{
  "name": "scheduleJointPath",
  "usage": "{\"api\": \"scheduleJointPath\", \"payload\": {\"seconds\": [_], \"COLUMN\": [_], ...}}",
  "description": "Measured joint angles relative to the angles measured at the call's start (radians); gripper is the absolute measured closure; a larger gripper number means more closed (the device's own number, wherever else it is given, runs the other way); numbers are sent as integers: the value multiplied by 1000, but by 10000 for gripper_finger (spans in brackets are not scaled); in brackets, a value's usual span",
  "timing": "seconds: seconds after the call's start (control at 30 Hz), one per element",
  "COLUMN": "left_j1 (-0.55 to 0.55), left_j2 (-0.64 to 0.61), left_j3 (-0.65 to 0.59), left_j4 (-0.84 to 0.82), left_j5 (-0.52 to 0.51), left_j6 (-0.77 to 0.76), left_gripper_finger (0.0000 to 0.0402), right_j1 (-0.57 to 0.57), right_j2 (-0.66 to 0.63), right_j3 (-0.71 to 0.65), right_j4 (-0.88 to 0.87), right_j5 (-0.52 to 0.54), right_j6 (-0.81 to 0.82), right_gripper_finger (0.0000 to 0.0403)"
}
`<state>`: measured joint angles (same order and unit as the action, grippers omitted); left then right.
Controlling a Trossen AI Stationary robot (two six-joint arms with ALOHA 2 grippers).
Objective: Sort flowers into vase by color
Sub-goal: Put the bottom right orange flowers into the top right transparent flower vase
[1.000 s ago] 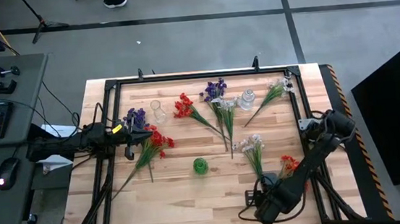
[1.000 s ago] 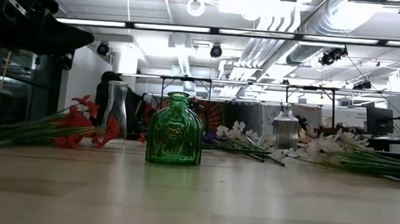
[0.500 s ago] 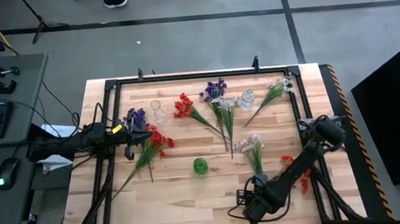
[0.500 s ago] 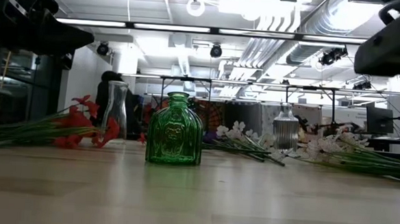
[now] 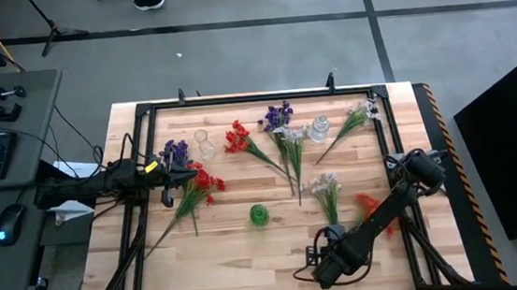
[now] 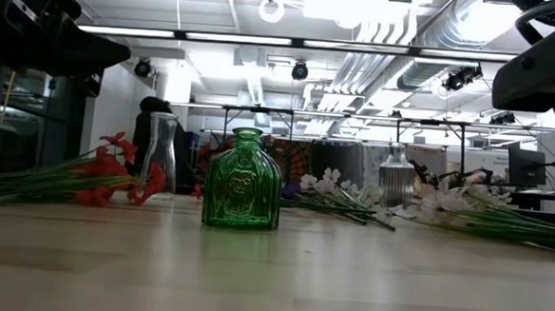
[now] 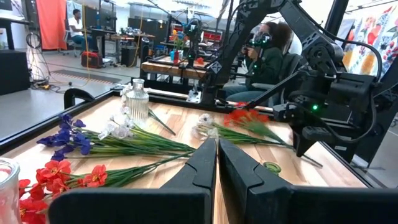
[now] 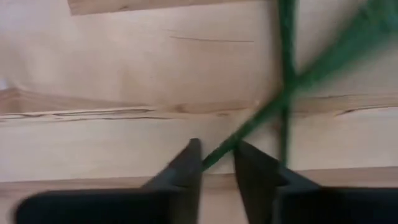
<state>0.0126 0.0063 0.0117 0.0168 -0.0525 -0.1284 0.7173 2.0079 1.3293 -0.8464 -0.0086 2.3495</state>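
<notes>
Logging the right hand (image 5: 330, 266) low over the tabletop (image 5: 231, 260), close to the front edge and right of centre, fingers (image 8: 186, 165) closing around the thin green stem of a red flower spray (image 5: 371, 206). Recording that spray's long axis as diagonal: blooms pointing toward the right rear, stem end leading down to the hand. Finding the blooms smeared in the high view, so not confirming whether they are touching the wood. Seeing a second green stem crossing the first one in the right wrist view; not telling which spray it belongs to.

Logging the left hand (image 7: 217, 155) at the left side of the tabletop, fingers pressed together, just beside a second red spray (image 5: 202, 182) with blooms toward the rear and stems trailing toward the front left.

Noting a white spray (image 5: 323, 188) lying front to rear just beside the right arm, blooms rearward. Placing a green vase (image 5: 259, 214) near the centre, a clear vase (image 5: 203, 142) and a purple spray (image 5: 175, 152) at the left rear, and a glass bottle (image 5: 319, 128) at the rear centre.

Finding the right arm cut off at the low view's top right corner, its hand out of that view.

Marking bare wood along the front left, between the green vase and the front edge.
</notes>
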Motion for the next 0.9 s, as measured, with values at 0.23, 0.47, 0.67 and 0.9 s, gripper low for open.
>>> {"api": "scheduleJointPath", "payload": {"seconds": [0.23,0.47,0.67,0.9], "left_j1": [0,0,0,0], "left_j2": [0,0,0,0], "left_j3": [0,0,0,0], "left_j4": [0,0,0,0], "left_j5": [0,0,0,0], "left_j6": [0,0,0,0], "left_gripper_finger": [396,396,396,396], "right_j1": [10,43,76,20], "right_j2": [-6,-83,-151,-201], "right_j3": [17,127,255,417], "right_j4": [-18,-104,-121,-141], "right_j5": [16,60,172,647], "right_j6": [-38,-179,-394,-773], "right_gripper_finger": [388,396,401,402]}}
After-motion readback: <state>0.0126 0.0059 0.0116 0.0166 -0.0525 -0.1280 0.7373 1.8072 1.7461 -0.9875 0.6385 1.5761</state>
